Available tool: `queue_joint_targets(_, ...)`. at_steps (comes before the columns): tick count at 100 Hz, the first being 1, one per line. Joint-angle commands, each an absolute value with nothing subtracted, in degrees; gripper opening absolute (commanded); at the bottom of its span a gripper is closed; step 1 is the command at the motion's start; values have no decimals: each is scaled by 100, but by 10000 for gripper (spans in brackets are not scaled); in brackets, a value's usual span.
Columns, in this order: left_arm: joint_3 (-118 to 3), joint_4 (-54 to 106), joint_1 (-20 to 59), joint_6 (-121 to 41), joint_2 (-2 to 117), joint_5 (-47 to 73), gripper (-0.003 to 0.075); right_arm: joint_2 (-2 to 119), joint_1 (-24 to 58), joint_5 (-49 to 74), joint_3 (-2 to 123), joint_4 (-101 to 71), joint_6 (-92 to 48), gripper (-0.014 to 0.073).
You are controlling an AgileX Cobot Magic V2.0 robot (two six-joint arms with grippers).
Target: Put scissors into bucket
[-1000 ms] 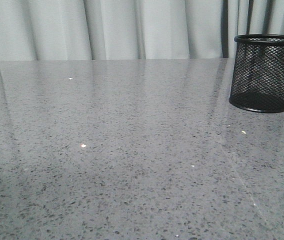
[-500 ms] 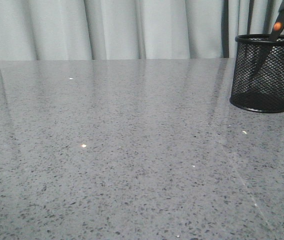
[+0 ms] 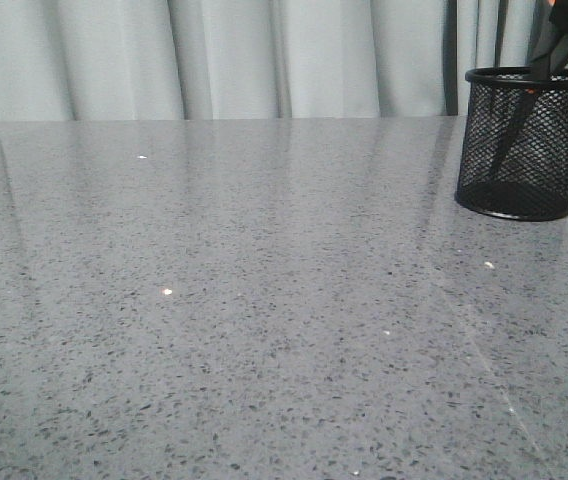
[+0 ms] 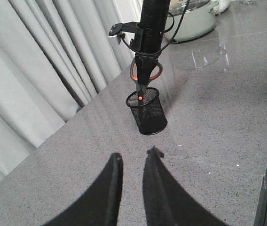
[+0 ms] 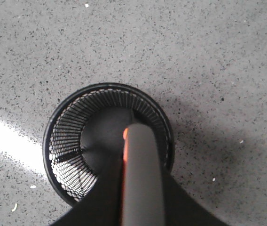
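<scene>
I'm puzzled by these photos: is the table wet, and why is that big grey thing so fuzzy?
Front view: the table shows curtain reflections, just polished stone. Right wrist view: the scissors handle sits too near the lens, so blurs; a glare streak lies beside the bucket.

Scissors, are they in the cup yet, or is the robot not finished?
Nearly. The scissors are already blades-down inside the bucket, with the handles above the rim. The right gripper is shut on the handles, so letting go and pulling away is what's left. The left gripper is open, holds nothing and is apart from the bucket.
</scene>
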State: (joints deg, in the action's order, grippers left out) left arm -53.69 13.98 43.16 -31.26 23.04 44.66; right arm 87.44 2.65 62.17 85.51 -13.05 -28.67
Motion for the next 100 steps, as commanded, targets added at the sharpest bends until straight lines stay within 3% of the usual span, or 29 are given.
queue_joint_targets(1, -5486, 1525, 4355, -3059, 2370, 4077, 92, 8571, 252, 5913, 8756, -1414, -2869, -20)
queue_joint_targets(33, -5486, 1596, 4355, -3059, 2370, 4204, 92, 8802, 252, 6180, 8756, -1467, -2869, 70)
queue_joint_targets(62, -5486, 1634, 4355, -3059, 2370, 4253, 92, 8782, 299, 6159, 8768, -1479, -2869, 411)
queue_joint_targets(100, -5486, 1666, 4355, -3059, 2370, 4291, 92, 8609, 299, 6034, 8950, -1479, -2869, 428)
